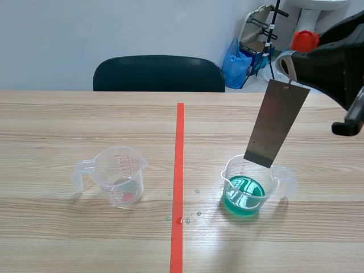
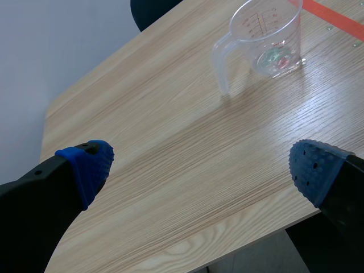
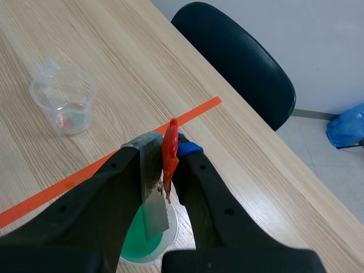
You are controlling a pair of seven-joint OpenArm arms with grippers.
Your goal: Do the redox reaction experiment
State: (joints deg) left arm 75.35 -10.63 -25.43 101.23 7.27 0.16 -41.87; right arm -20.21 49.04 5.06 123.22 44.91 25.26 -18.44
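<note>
Scene view: right hand [image 3: 166,154], clamped on red clip [image 1: 305,40] w/ metal strip [image 1: 277,122] hanging at frame right, shd lower it centred into green-liquid measuring cup [image 1: 245,193], clear of rim.

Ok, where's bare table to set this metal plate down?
Bare table beyond both cups, toward the chair, and left of the empty cup. Crowded: around the green-liquid cup under the metal plate; droplets by the tape line.
</note>
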